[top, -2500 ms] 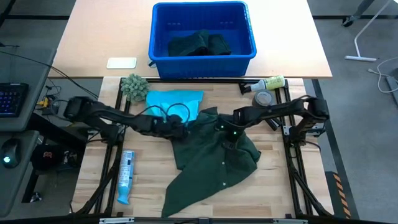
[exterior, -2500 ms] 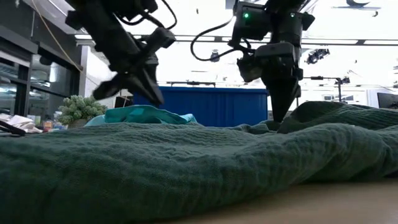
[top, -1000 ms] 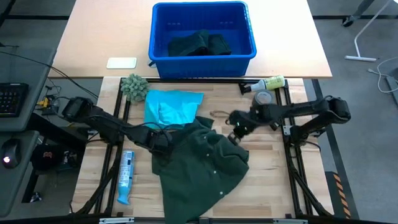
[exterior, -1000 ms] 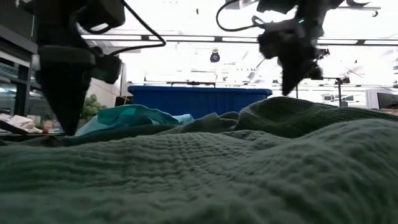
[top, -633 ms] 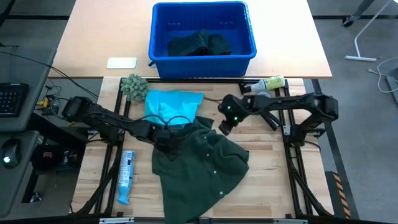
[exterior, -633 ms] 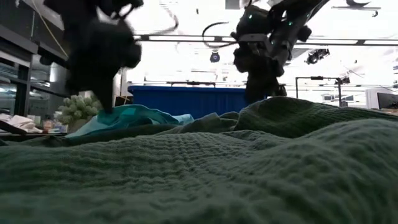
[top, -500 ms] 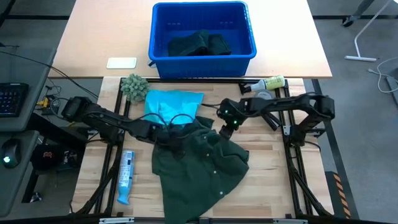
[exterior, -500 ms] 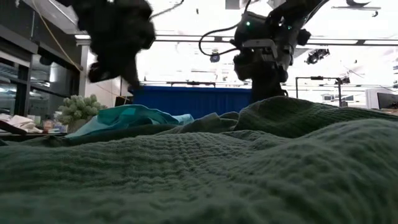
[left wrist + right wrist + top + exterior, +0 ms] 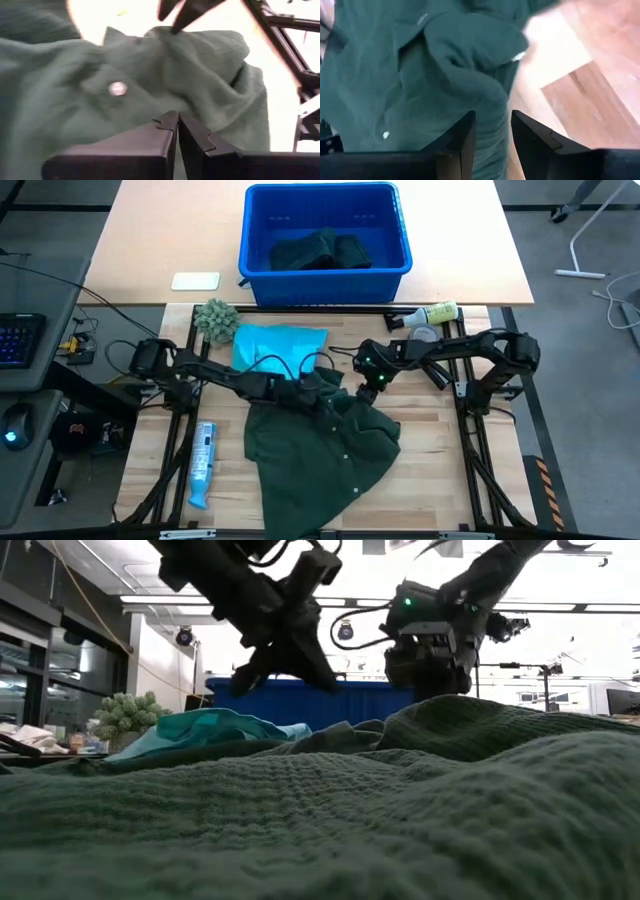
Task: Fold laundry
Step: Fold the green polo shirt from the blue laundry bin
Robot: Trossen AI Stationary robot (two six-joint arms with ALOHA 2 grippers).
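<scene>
High view, mid-frame: dark green shirt (image 9: pixel 320 440) lies crumpled on the worktop (image 9: pixel 440 450), nothing folded. Left pincer (image 9: pixel 318 392) shut and empty over its collar; right pincer (image 9: pixel 372 387) parted just beside.

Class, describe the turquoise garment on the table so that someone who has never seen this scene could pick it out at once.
Start at the blue bin on the far half of the table, then come nearer, onto the wooden slats. The turquoise garment lies there, between the fuzzy green ball and the dark green shirt. It is the only bright cloth and much smaller than the dark shirt overlapping its near edge.
</scene>
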